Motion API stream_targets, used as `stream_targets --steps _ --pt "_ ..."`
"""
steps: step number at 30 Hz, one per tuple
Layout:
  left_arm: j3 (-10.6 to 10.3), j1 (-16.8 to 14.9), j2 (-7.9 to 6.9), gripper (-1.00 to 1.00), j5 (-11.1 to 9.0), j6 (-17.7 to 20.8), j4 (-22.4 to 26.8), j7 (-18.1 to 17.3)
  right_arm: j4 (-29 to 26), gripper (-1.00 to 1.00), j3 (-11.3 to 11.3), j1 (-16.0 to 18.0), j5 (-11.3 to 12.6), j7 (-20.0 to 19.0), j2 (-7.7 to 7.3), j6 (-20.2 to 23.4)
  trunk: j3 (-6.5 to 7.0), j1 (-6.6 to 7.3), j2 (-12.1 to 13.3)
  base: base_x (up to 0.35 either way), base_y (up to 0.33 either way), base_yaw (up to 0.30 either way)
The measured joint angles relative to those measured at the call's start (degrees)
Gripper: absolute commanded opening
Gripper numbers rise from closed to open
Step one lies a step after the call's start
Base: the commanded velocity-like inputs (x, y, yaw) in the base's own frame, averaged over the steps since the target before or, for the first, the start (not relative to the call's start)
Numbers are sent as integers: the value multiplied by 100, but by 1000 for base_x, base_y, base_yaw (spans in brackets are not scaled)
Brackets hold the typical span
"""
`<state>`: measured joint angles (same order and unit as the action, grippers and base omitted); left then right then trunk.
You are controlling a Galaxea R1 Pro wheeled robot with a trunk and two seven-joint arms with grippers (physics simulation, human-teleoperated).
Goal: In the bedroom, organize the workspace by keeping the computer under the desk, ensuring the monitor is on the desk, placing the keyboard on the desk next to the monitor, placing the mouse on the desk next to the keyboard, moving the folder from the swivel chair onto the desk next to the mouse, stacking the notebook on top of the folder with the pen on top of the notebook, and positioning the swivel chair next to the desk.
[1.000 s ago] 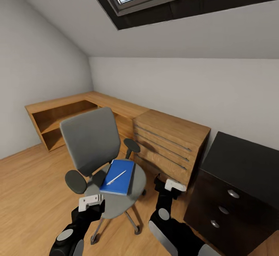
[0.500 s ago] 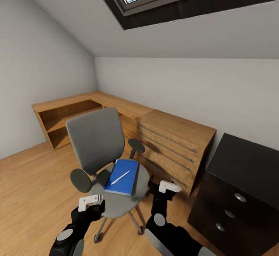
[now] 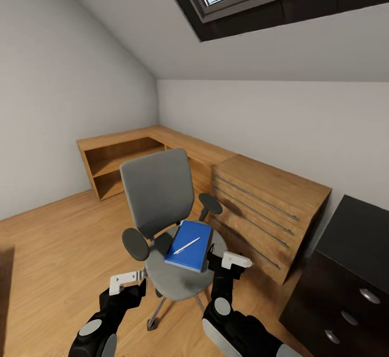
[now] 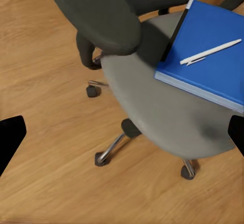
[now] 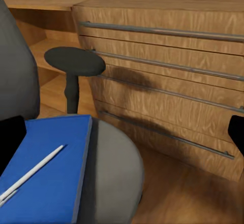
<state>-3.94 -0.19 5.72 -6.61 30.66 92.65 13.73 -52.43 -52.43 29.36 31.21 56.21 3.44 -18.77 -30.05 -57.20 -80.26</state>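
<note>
The folder (image 3: pixel 189 245) lies flat on the seat of the swivel chair (image 3: pixel 162 222), toward the seat's side nearest the wooden drawer chest (image 3: pixel 267 211), with the pen (image 3: pixel 186 246) loose across its cover. It looks light, thin and stiff, so a pinch on the edge nearest the seat front should lift it; the pen will likely roll off if it tilts. The left gripper (image 3: pixel 127 280) and right gripper (image 3: pixel 236 261) hover just short of the seat, both spread wide and empty.
</note>
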Motion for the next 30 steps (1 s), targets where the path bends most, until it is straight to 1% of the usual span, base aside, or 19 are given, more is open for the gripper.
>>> stream_targets --steps 17,24,30 --pt "35 2 -3 100 7 -8 8 0 -2 100 -5 0 -5 8 -7 0 -8 0 0 0 0 270" --pt "195 1 -10 100 2 -8 9 0 0 100 -8 0 -1 2 -2 0 -24 0 0 0 0 270" --pt "243 -2 -15 100 1 -9 9 0 -4 100 -8 0 0 5 0 0 -39 0 0 0 0 270"
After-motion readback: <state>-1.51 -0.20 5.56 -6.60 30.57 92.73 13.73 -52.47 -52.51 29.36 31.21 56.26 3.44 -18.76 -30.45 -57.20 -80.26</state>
